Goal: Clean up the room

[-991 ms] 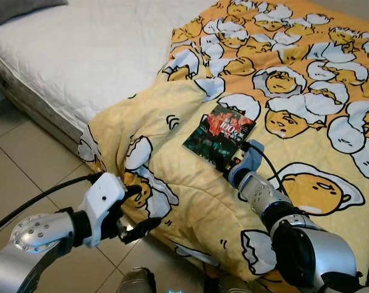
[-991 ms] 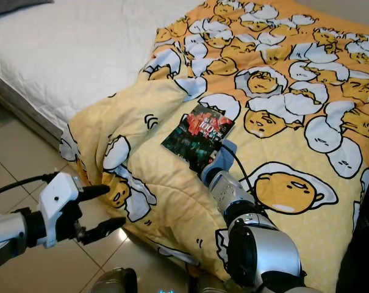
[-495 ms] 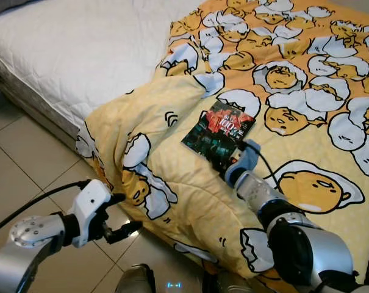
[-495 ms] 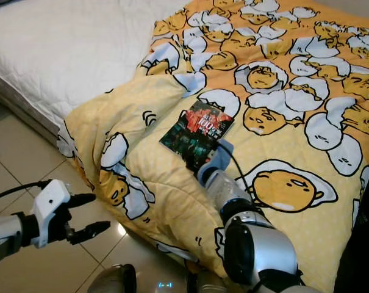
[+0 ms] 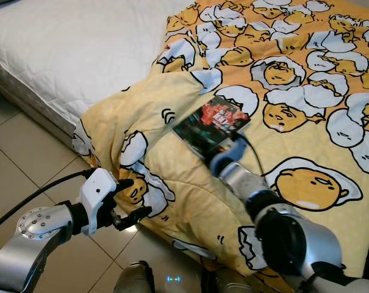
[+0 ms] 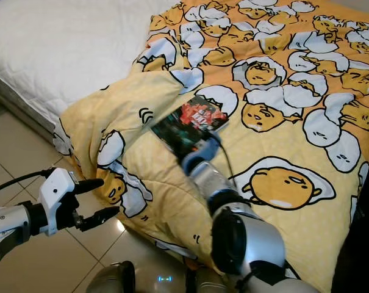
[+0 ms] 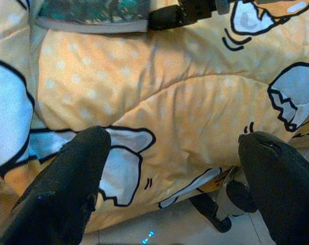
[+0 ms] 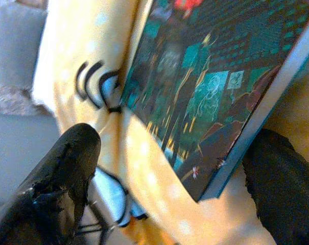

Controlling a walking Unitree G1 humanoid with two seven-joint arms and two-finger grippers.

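A dark paperback book (image 5: 211,125) with a red title lies on the yellow egg-print duvet (image 5: 306,91), near its folded front edge. My right gripper (image 8: 174,148) reaches onto the bed and is open, one black finger (image 8: 67,168) on each side of the book's near corner. In the head view its blue wrist (image 5: 225,160) covers the fingertips. My left gripper (image 5: 135,196) hovers open over the floor, just in front of the duvet's hanging fold (image 5: 141,177), touching nothing.
The bare white mattress (image 5: 80,49) stretches away to the left of the duvet. Beige floor tiles (image 5: 25,159) run along the bed's side. A black cable (image 5: 32,201) trails from my left wrist. My feet (image 5: 135,278) stand close to the bed.
My right wrist has swung left at the book, and the book's near end has shifted left with it. The left gripper dipped toward the floor beside the duvet's fold.
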